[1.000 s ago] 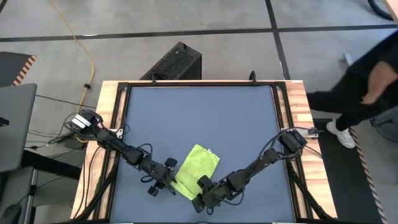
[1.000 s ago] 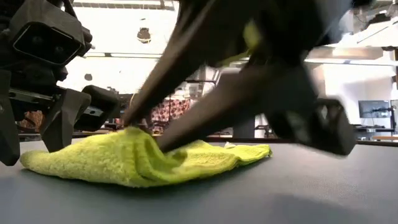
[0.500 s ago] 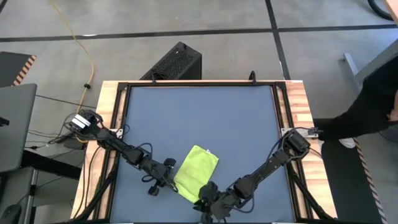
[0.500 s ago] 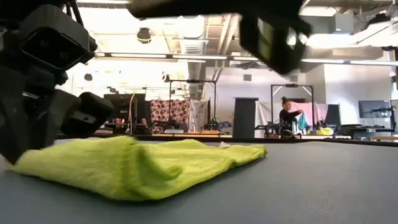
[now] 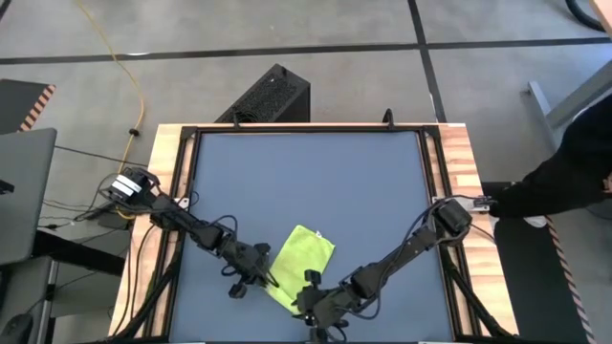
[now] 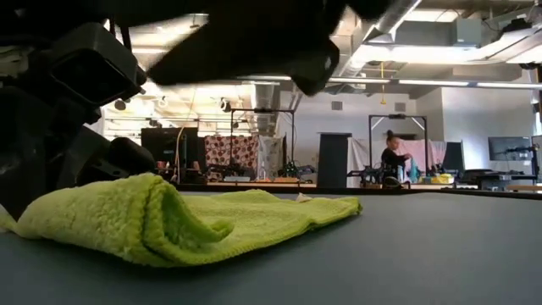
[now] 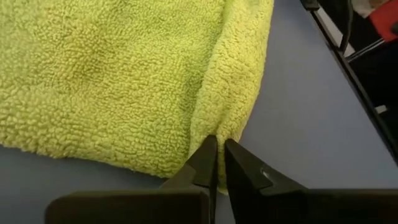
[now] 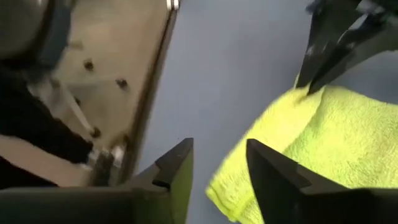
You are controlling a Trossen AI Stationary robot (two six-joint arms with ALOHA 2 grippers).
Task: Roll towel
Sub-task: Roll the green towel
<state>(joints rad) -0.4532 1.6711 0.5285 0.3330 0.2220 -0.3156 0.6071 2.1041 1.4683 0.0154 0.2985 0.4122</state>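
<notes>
The lime-green towel (image 5: 304, 260) lies flat on the dark blue-grey mat (image 5: 306, 172) near the table's near edge, with its near-left end bunched into a raised fold (image 6: 157, 216). My left gripper (image 5: 269, 280) sits at that end, shut on the fold. My right gripper (image 5: 308, 294) hovers open just off the towel's near corner (image 8: 227, 190), which shows between its fingertips in the right wrist view, and touches nothing. In the low view the right arm (image 6: 254, 42) passes overhead. My left gripper pinches a raised fold at the towel's edge (image 7: 219, 127) between its two fingertips (image 7: 205, 158). The fingers slant down at it from the table's left side. The rest of the towel lies slack on the mat, and only the ridge by the fingers stands up.
Wooden strips and a black frame (image 5: 182, 191) border the mat. A black box (image 5: 273, 96) stands on the floor beyond the far edge. A person (image 5: 574, 172) stands off the table's right side. The far half of the mat is free room.
My right gripper has let go of the towel's near end, risen clear of it and rolled about its wrist. My left gripper has taken hold of the towel's left end, which now stands bunched higher than before. The rest of the towel has stayed on the mat.
</notes>
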